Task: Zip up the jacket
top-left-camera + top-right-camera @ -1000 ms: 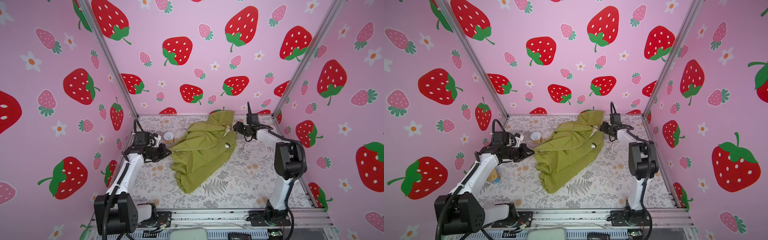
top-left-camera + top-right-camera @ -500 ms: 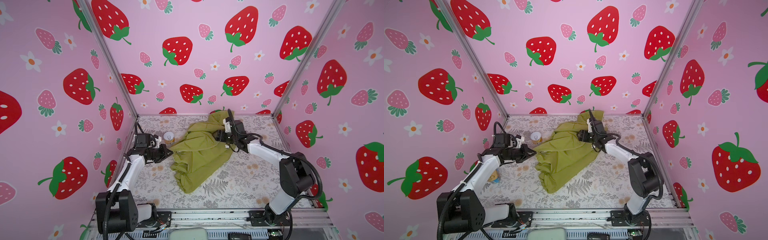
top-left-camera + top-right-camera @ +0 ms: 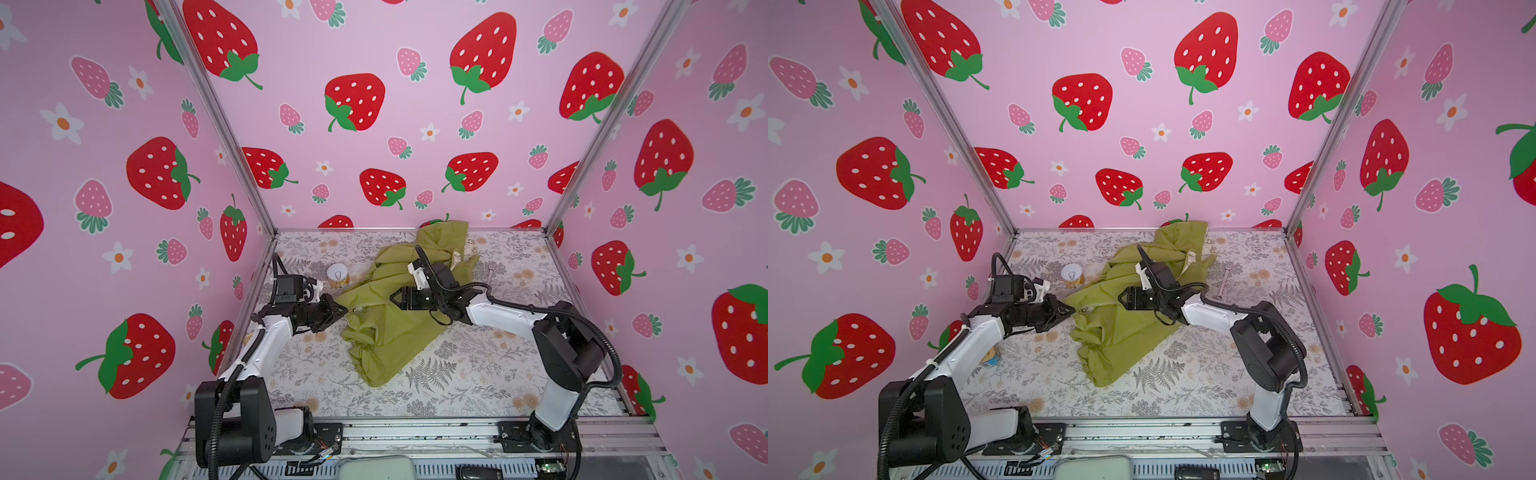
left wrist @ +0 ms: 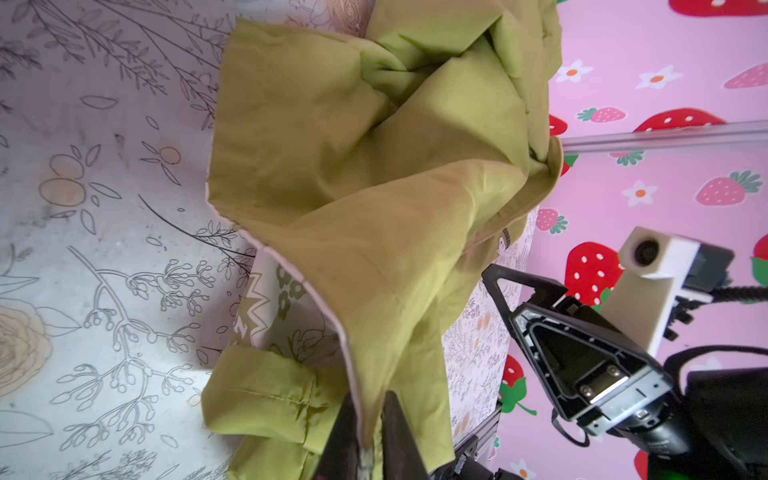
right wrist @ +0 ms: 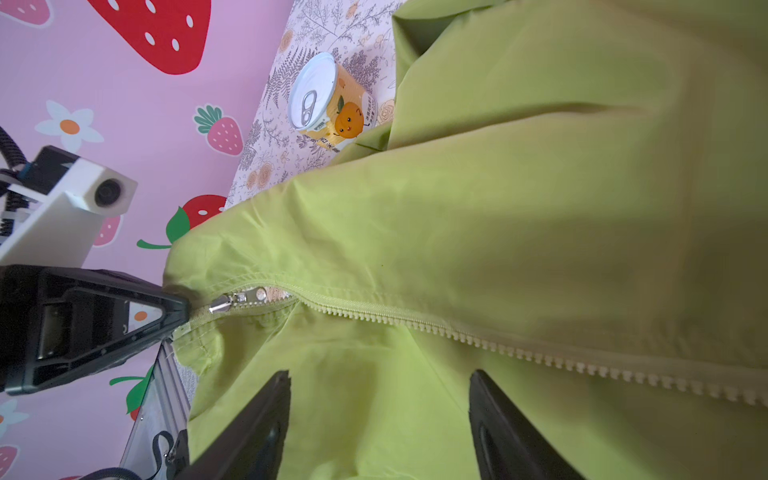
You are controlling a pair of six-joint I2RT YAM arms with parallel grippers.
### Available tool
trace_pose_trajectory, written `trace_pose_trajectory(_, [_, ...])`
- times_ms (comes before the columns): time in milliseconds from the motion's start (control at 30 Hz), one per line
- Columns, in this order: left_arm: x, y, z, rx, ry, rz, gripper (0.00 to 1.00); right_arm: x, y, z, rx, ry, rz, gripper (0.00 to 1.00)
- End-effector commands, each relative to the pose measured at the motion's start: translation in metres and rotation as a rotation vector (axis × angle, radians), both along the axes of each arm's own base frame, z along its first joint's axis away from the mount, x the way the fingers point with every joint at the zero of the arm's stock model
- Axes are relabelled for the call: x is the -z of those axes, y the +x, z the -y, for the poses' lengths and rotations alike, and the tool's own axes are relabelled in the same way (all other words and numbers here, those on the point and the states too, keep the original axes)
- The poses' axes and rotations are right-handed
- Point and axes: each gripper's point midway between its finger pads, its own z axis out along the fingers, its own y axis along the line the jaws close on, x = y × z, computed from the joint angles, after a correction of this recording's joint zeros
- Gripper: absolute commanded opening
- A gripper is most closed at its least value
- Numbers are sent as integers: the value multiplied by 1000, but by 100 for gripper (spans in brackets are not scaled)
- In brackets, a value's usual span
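One jacket (image 3: 386,332), long axis near-left to far-right; left fingers (image 4: 400,440) pinch edge.

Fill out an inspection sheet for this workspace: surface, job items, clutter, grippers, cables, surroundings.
Surface: floral-print table cover, partly under the jacket.
Job's things: the jacket lies crumpled mid-table; its zipper slider sits at the end by the left gripper, and the zipper looks open beyond it.
Clutter: orange-print can beside the jacket; wrench lying apart from it, on the right.
Grippers: left gripper shut on the jacket's edge at the zipper's end; right gripper open over the jacket, holding nothing.
Cables: black hoses run along both arms; loose wires at the base rail.
Surroundings: pink strawberry walls, metal frame posts.
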Motion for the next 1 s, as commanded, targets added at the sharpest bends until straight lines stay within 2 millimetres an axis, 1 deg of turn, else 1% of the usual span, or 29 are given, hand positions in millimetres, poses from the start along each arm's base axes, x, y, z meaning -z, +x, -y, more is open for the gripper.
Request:
trace_pose_trajectory(0, [1,3,2,-9,-28,13,22,-14,3,6,21,24,30,70])
trace_pose_trajectory(133, [11,2,2,-23,-31,-1,29,-15,4,7,21,30,26,70])
trace_pose_trajectory(300, [23,1,5,-26,-29,-18,31,-20,5,9,26,39,29,70])
trace_pose_trajectory(500, [35,3,10,-19,-28,-36,31,-26,9,12,36,50,33,70])
trace_pose_trajectory(800, [48,7,11,-25,-13,-50,31,-29,10,17,44,52,35,70])
trace_pose_trajectory(900, [50,7,9,-35,-4,-47,28,-32,9,17,42,54,38,70])
trace_pose_trajectory(967, [48,9,9,-42,-5,-34,23,-32,8,17,39,53,37,69])
